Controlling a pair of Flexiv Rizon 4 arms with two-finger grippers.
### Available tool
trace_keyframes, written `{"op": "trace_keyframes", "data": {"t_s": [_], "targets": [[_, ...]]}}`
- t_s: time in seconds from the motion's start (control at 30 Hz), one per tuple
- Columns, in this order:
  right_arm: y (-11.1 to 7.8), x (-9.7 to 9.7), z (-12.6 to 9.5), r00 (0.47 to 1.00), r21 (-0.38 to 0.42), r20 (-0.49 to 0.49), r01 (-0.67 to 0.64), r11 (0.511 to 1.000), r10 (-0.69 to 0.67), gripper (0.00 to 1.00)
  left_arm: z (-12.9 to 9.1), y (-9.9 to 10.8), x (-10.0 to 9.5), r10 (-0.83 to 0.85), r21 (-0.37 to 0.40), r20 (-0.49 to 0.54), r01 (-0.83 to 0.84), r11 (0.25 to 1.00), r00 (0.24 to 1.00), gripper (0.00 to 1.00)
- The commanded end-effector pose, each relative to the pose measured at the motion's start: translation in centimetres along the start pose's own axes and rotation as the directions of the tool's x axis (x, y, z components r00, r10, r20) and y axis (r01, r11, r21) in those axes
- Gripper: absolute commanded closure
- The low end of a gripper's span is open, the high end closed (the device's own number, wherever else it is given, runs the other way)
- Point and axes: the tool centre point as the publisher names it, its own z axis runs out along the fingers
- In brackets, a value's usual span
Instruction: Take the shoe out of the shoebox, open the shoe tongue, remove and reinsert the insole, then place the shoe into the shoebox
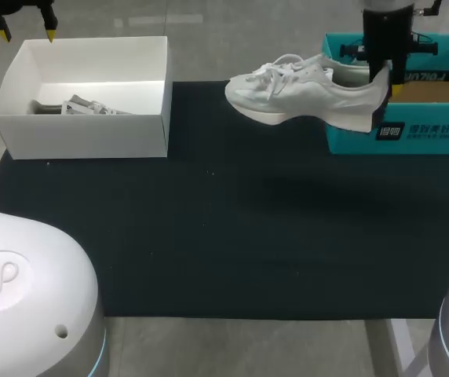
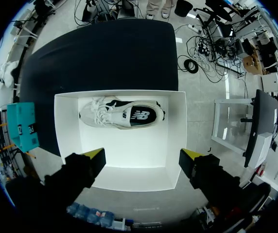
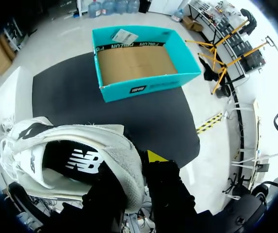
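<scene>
The right arm comes in over the far right of the desk, and its fingers (image 1: 385, 72) are clamped on the heel of a white shoe (image 1: 303, 90). In the right wrist view one finger sits inside the heel collar and the yellow-tipped one (image 3: 154, 156) presses on the outside, so the heel wall is pinched between them. The shoe hangs level and sole down. Its heel is over the near left corner of the teal shoebox (image 1: 413, 133) and its toe points out towards the left arm's side, above the black mat (image 1: 224, 236) that covers the desk. The laces lie loose across the top, and the dark insole with its white logo shows inside the opening (image 3: 76, 160). The teal shoebox stands open with only its brown cardboard floor showing (image 3: 134, 63).

At the far left the left arm's fingers (image 1: 27, 31) are spread wide and hold nothing, hovering above a white box (image 1: 83, 133). A second white shoe (image 2: 122, 114) sits sole down in that box, against the wall nearer the mat.
</scene>
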Motion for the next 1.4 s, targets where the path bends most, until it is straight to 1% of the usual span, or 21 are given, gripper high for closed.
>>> {"op": "trace_keyframes", "data": {"t_s": [0.03,0.13,0.3,0.4,0.5,0.73,0.87,0.9,1.0,1.1,1.27,1.4], "targets": [[-2.1,0.9,-0.2,1.0,-0.016,0.014,-0.007,1.0,0.007,1.0,0.0,0.0,0.0,0.001,0.0,-0.002,-0.001,1.0,1.0,0.0],[-4.0,1.8,0.2,1.0,-0.025,0.0,-0.007,1.0,0.007,1.0,0.0,0.0,0.0,0.001,0.0,-0.002,-0.001,1.0,1.0,0.0],[-6.9,3.3,1.5,0.999,-0.004,-0.022,0.023,1.0,-0.023,1.0,0.0,0.0,0.0,0.001,0.0,-0.002,-0.001,1.0,1.0,0.0],[-8.2,3.4,2.1,0.998,0.01,-0.027,0.054,0.999,-0.053,1.0,0.0,0.0,0.0,0.001,0.0,-0.002,-0.001,1.0,1.0,0.0],[-9.1,3.3,2.1,0.998,0.019,-0.027,0.056,0.998,-0.056,1.0,0.0,0.0,0.0,0.001,0.0,-0.002,-0.001,1.0,1.0,0.0],[-9.8,3.3,2.3,0.997,0.021,-0.016,0.071,0.997,-0.071,1.0,0.0,0.0,0.0,0.001,0.0,-0.002,-0.001,1.0,1.0,0.0],[-10.5,3.9,2.7,0.995,0.013,-0.042,0.096,0.995,-0.095,1.0,0.0,0.0,0.0,0.001,0.0,-0.002,-0.001,1.0,1.0,0.0],[-11.0,4.2,2.7,0.993,0.014,-0.048,0.104,0.994,-0.103,1.0,0.0,0.0,0.0,0.001,0.0,-0.002,-0.001,1.0,1.0,0.0],[-11.9,4.7,3.3,0.991,0.032,-0.043,0.13,0.991,-0.129,1.0,0.0,0.0,0.0,0.001,0.0,-0.002,-0.001,1.0,1.0,0.0],[-12.5,4.9,3.6,0.991,0.042,-0.04,0.13,0.991,-0.128,1.0,0.0,0.0,0.0,0.001,0.0,-0.002,-0.001,1.0,1.0,0.0],[-12.8,4.9,4.2,0.993,0.045,-0.043,0.113,0.993,-0.111,1.0,0.0,0.0,0.0,0.001,0.0,-0.002,-0.001,1.0,1.0,0.0],[-13.3,5.4,5.3,0.994,0.05,-0.034,0.11,0.993,-0.108,1.0,0.0,0.0,0.0,0.001,0.0,-0.002,-0.001,1.0,1.0,0.0]]}}
